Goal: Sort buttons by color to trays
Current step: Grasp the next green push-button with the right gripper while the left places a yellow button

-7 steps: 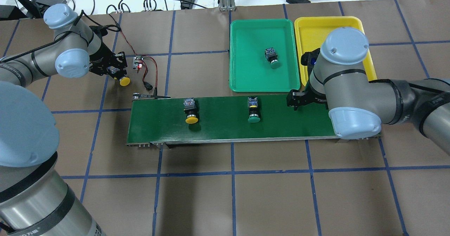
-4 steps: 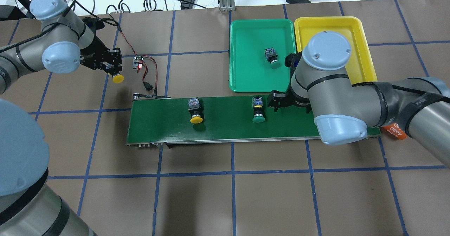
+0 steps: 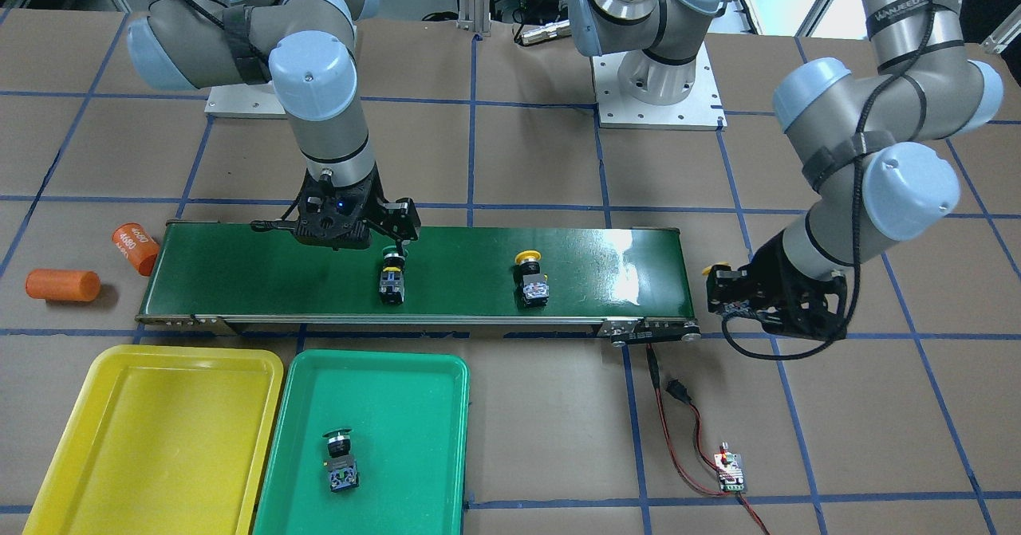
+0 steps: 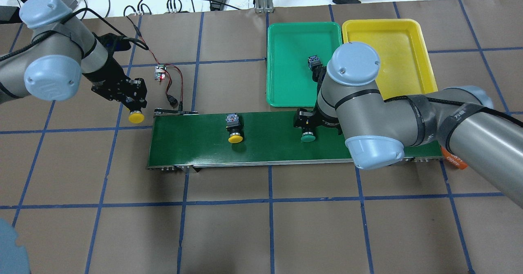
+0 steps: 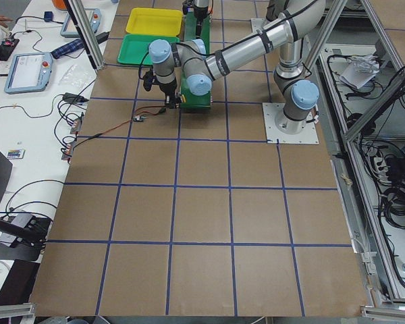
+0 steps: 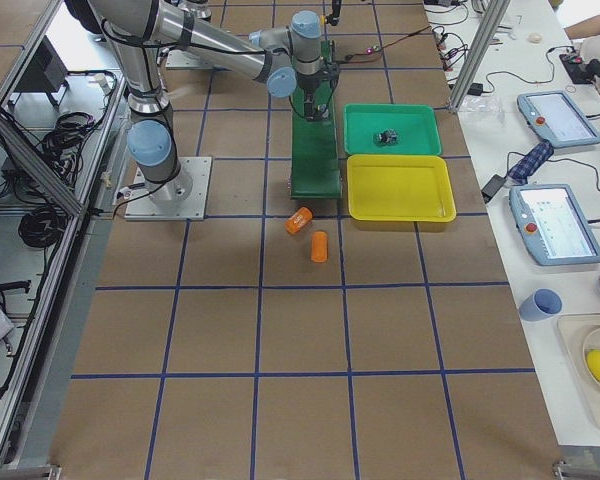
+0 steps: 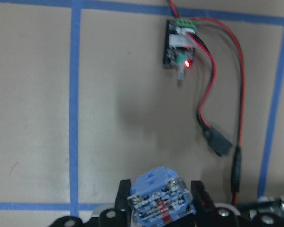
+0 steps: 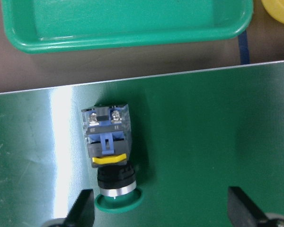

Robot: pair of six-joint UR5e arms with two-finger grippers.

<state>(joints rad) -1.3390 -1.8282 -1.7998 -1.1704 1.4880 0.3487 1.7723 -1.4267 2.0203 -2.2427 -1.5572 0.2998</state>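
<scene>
My left gripper (image 4: 134, 107) is shut on a yellow button (image 4: 136, 117) and holds it above the table just left of the belt's end. Its blue-grey block shows between the fingers in the left wrist view (image 7: 161, 201). My right gripper (image 4: 306, 123) is open over a green button (image 4: 307, 136) lying on the belt. In the right wrist view the button (image 8: 109, 151) lies between the fingers (image 8: 83, 210), nearer the left one. A second yellow button (image 4: 235, 130) lies on the belt. A second green button (image 3: 341, 459) lies in the green tray (image 3: 415, 407). The yellow tray (image 3: 159, 423) holds nothing.
The long dark-green conveyor belt (image 4: 196, 147) runs across the middle. A small circuit board (image 4: 159, 73) with red-black wires lies by its left end. Two orange cylinders (image 3: 62, 285) (image 3: 136, 248) lie off its other end, near the yellow tray.
My right gripper has moved left along the belt to over the green button. My left gripper has carried its yellow button closer to the belt's end. Both belt buttons have drifted right.
</scene>
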